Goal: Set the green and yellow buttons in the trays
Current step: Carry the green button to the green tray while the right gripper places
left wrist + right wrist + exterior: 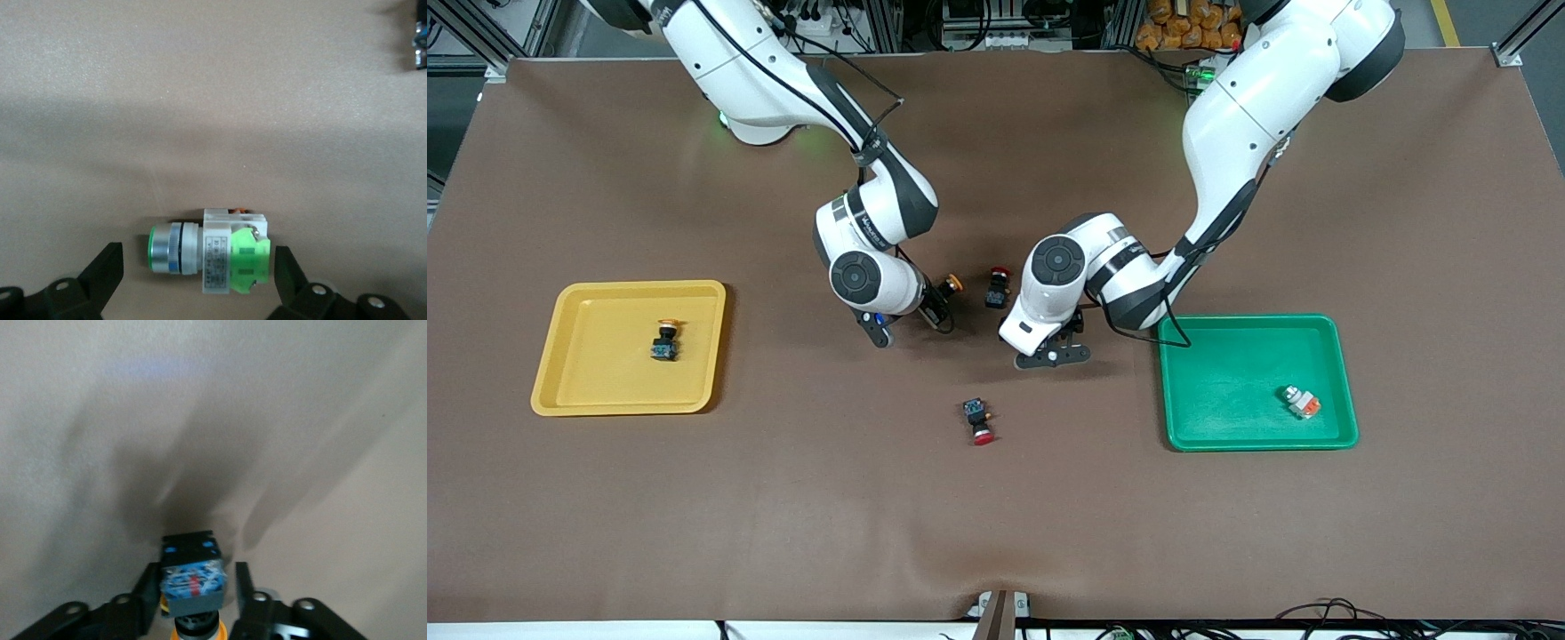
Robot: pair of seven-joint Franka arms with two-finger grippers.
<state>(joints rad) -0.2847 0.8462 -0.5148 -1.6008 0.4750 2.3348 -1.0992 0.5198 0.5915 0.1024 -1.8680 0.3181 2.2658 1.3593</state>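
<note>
Right tool (193, 600) closing on yellow-capped button (192, 580); left tool (199, 277) wide around green button (210, 259)

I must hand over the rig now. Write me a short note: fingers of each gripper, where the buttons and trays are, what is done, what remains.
Right gripper: fingers closing on the yellow button, mid-table.
Left gripper: fingers open around the green button lying on the table beside the green tray, not yet gripped.
Done: one yellow button in the yellow tray; one grey button in the green tray.
Left: carry the yellow button to the yellow tray; grip the green one and place it in the green tray.
Two red buttons stay on the table.
</note>
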